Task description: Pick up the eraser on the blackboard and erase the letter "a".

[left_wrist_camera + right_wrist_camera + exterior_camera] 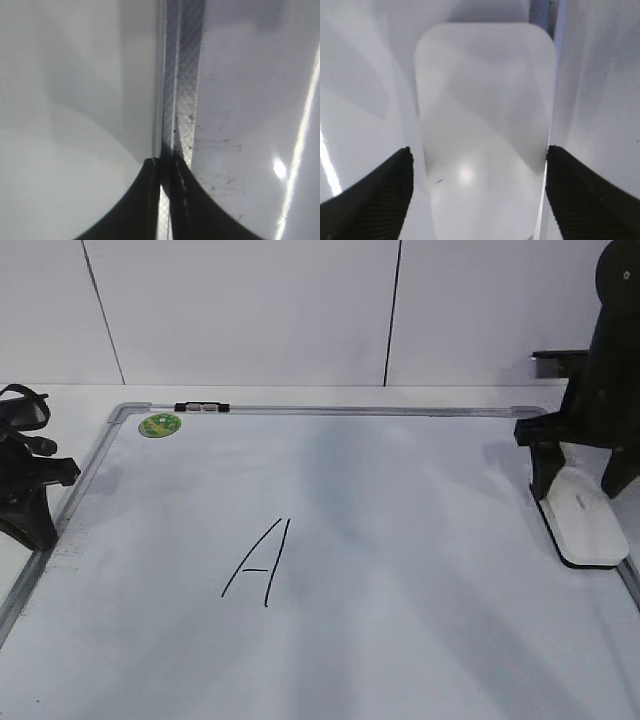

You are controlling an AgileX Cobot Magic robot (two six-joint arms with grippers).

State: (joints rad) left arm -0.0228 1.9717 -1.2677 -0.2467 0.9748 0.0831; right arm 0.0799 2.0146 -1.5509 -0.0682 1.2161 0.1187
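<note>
White eraser (583,514) lies lengthwise between parted right pincer (479,165) fingers; left pincer (165,165) together.

Exterior slants down; wrist cameras hug the blackboard (400,570).

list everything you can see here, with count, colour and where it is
blackboard: 1, white surface with grey frame, lying flat and filling most of the exterior view
capital A: 1, black marker, left of the board's middle; no small "a" is visible
green sticker: 1, round, green, board's far left corner
black and silver clip: 1, on the far frame edge near the sticker
eraser: 1, white with black base, at the board's right edge
wall panels: white, behind the table
left gripper: 1, black, jaws together over the board's left frame
right gripper: 1, black, jaws open on either side of the eraser, not touching its sides
</note>
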